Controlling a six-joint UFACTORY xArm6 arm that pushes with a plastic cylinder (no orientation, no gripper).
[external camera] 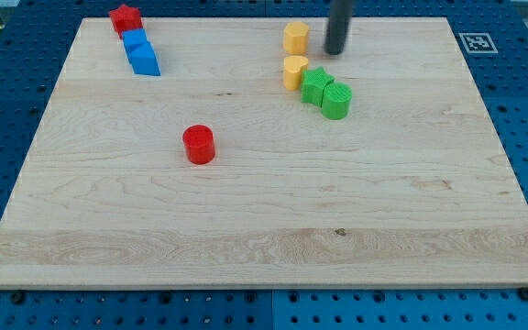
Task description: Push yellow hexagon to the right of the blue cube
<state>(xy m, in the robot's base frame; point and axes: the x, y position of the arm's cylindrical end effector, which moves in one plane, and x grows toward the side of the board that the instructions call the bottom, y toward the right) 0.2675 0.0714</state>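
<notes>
The yellow hexagon (295, 38) stands near the view's top, a little right of centre. My tip (335, 51) rests on the board just to its right, a small gap apart. The blue cube (135, 41) sits at the view's upper left, with a second blue block (144, 61) touching it below and a red star (126, 17) touching it above. The hexagon is far to the right of the blue cube.
A second yellow block (294, 71) stands below the hexagon, touching a green star (316, 85), which touches a green cylinder (336, 100). A red cylinder (198, 145) stands left of centre. The wooden board (264, 257) ends close above my tip.
</notes>
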